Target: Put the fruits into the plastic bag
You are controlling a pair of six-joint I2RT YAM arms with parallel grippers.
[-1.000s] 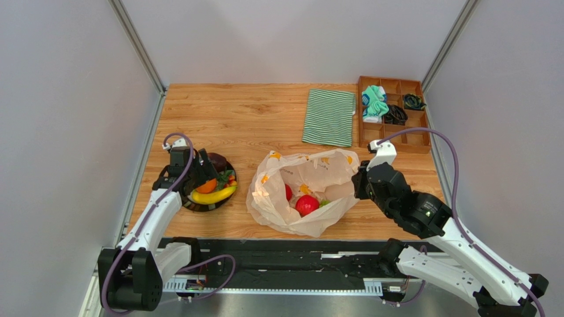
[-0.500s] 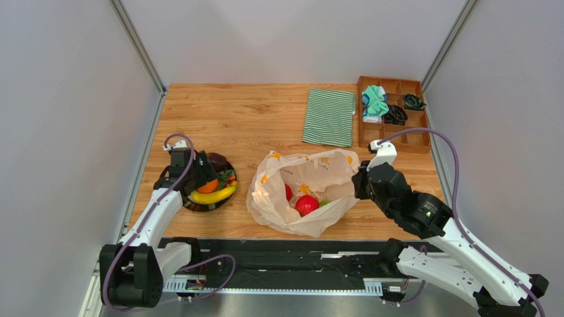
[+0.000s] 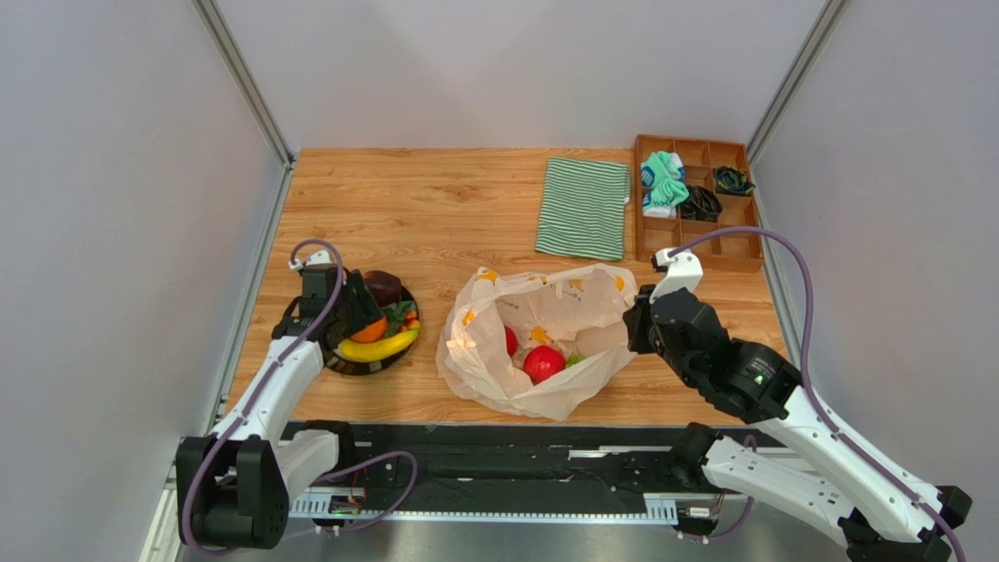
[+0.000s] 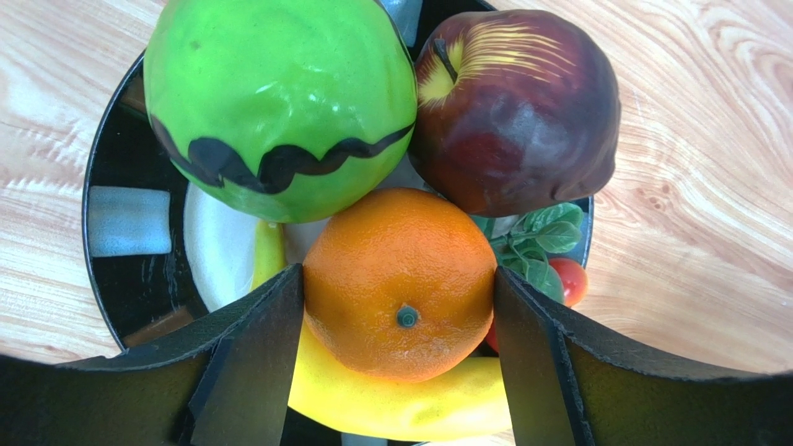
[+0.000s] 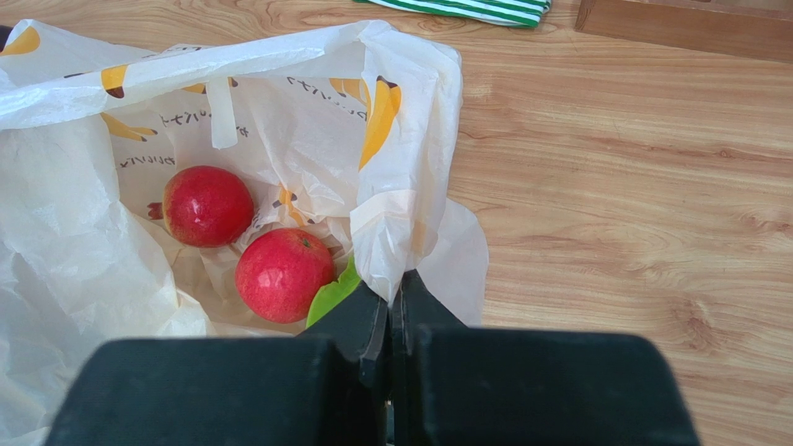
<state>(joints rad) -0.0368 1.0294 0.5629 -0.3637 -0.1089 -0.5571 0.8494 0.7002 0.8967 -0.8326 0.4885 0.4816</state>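
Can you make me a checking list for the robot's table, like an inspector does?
Surface: wooden table, no spills seen.
Job's things: plastic bag open, with two red fruits and a green piece inside; orange, green fruit, dark apple and banana on the black plate.
Clutter: striped cloth and a wooden tray holding small things, at the far side.
Grippers: left gripper jaws against both sides of the orange; right gripper jaws shut on the bag's edge.
Cables: left cable and right cable, purple, both away from the fruit.
Surroundings: grey walls; nothing else seen.
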